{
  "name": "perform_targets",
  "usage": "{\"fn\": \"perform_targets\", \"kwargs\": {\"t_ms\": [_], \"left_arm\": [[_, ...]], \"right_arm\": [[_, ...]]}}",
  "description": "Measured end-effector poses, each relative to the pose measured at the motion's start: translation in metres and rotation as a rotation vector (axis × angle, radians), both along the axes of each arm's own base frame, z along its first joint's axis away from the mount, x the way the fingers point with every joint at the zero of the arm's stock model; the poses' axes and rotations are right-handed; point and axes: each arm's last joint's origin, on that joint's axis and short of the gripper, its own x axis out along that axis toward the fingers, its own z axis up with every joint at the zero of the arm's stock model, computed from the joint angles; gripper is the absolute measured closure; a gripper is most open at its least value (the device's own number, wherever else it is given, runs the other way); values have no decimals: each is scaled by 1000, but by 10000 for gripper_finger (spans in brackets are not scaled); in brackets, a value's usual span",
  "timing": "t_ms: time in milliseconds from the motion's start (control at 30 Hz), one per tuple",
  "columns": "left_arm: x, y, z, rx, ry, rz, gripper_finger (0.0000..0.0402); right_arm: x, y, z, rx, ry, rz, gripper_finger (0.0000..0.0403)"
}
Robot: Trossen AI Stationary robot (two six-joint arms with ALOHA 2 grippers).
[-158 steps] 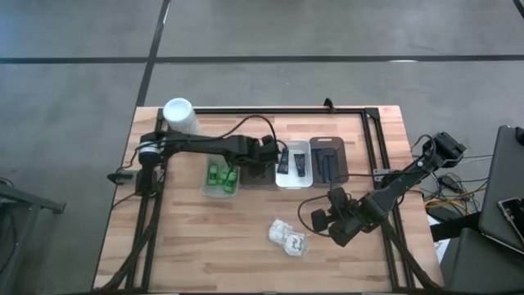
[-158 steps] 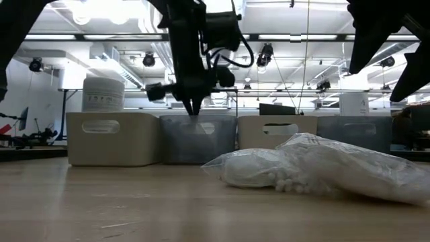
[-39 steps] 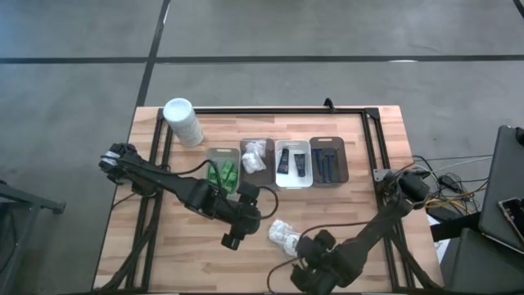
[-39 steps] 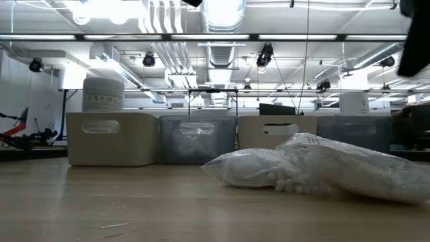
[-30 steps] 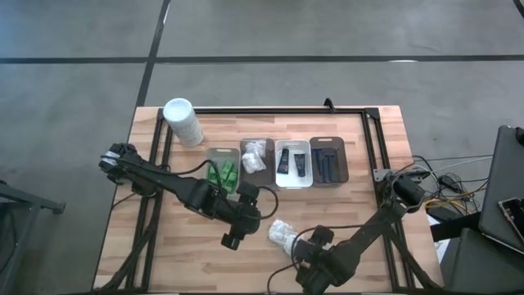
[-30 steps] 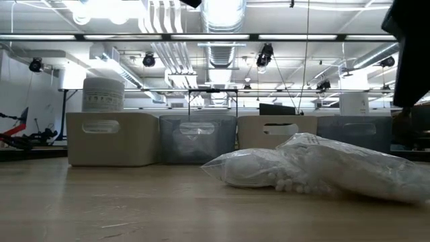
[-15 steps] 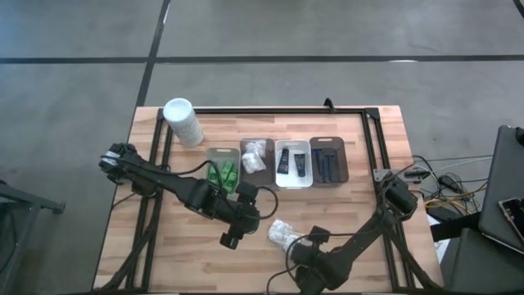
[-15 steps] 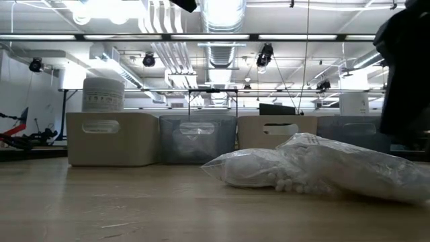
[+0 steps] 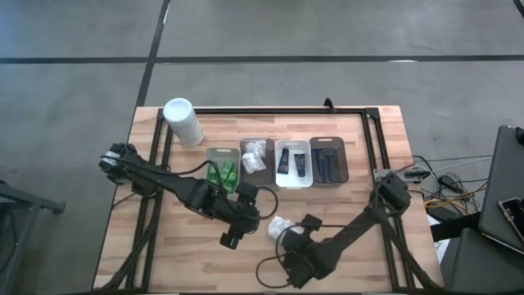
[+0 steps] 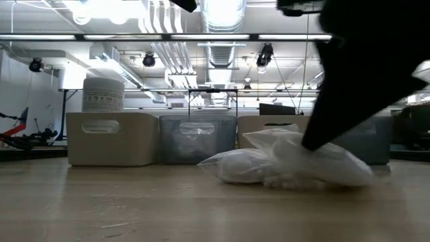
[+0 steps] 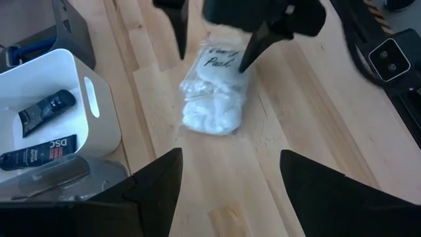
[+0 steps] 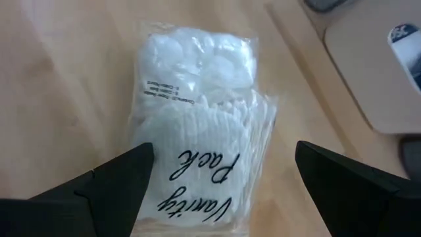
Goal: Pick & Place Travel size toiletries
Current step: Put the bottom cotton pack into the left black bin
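Observation:
A white crinkly packet (image 12: 197, 99) printed "Vanity Pack" lies flat on the wooden table, near its middle (image 9: 277, 225). My right gripper (image 12: 223, 158) stands open over it, one finger on either side of its printed end. My left gripper (image 9: 231, 239) hovers open just to the table's left of the packet and touches nothing; its wrist view shows the packet (image 11: 212, 99) ahead of its fingers. My right gripper comes at the packet from above, slanting down, its open fingers astride the printed end (image 12: 197, 168). In the low view one dark finger (image 10: 316, 138) is down on the packet's bulging right part (image 10: 329, 165). The packet rests on the table.
Four trays stand in a row at the far side: green bottles (image 9: 221, 174), white packets (image 9: 255, 157), black tubes (image 9: 293, 164), dark razors (image 9: 329, 160). A tall white container (image 9: 182, 120) stands at the far left corner. The black tubes' white tray (image 11: 59, 112) is close to my left gripper.
My right gripper has gone toward the table's left and near edges and down onto the packet. The packet's right end, which lay spread out flat, is now drawn in and bunched higher; its left end has stayed put. My left arm has moved up and away from the trays.

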Motion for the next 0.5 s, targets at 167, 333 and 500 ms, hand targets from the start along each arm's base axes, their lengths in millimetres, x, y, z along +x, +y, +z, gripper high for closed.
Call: {"fn": "perform_targets", "kwargs": {"t_ms": [167, 333, 500], "left_arm": [[0, 0, 0, 0, 0, 0, 142], [0, 0, 0, -10, 1, 13, 142], [0, 0, 0, -45, 4, 49, 142]], "right_arm": [[4, -8, 19, 15, -48, -20, 35], [-5, -7, 40, 64, -127, -109, 35], [-28, -3, 52, 169, -171, -361, 35]]}}
